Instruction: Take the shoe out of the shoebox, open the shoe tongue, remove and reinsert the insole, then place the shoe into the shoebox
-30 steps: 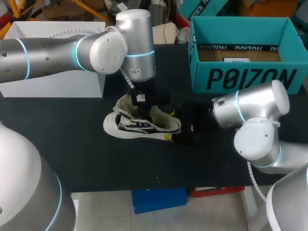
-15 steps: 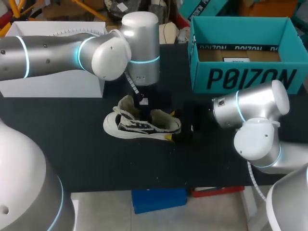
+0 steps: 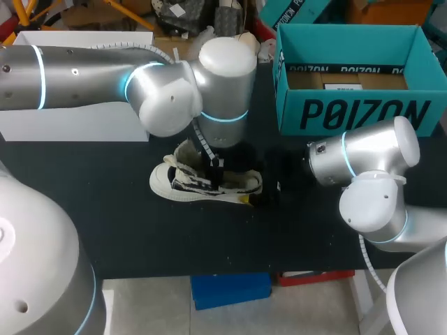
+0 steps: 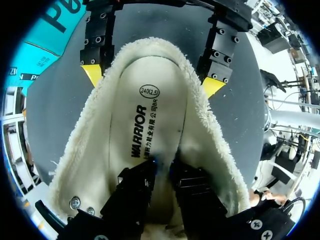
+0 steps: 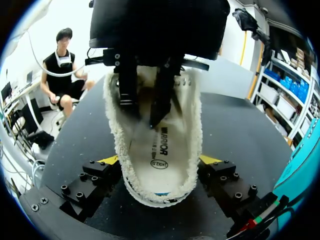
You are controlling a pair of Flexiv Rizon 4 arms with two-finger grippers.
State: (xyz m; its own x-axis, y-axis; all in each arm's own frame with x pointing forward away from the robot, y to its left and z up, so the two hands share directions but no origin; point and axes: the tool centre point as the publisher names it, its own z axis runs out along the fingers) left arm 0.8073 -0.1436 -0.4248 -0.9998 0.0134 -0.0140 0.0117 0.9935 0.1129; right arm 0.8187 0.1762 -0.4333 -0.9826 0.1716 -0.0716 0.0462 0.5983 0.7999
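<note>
— While you have the better angle, tell me: where is the shoe (image 3: 206, 183)?

— Out on the black table (image 3: 140, 230), roughly in the middle, toe towards the left arm's side and heel towards the right arm. The teal shoebox (image 3: 349, 112) stands open at the far right of the table, well apart from it.

— And the right gripper (image 5: 159, 160)?

— Down low at the heel. Its yellow fingertips (image 5: 109, 160) sit one on each side of the fleecy collar, both pressed against it, so it has the shoe clamped by the heel.

— What about the left one?

— That arm comes in from the left and hangs right over the shoe, wrist pointing straight down. The left gripper (image 4: 162, 170) is down inside the opening, above the middle of the insole (image 4: 150, 115).

— Is it pinching the insole?

— From here I cannot tell. It is at the insole's surface, but whether it has hold of anything does not show.

— Is the insole in place?

— It lies flat in the bottom of the shoe, cream-coloured, with fleece lining all round it. The heel end of it shows plainly between the right gripper's tips.

— And the opening of the shoe?

— Spread wide, wide enough to see nearly the whole rear half of the insole.
</note>
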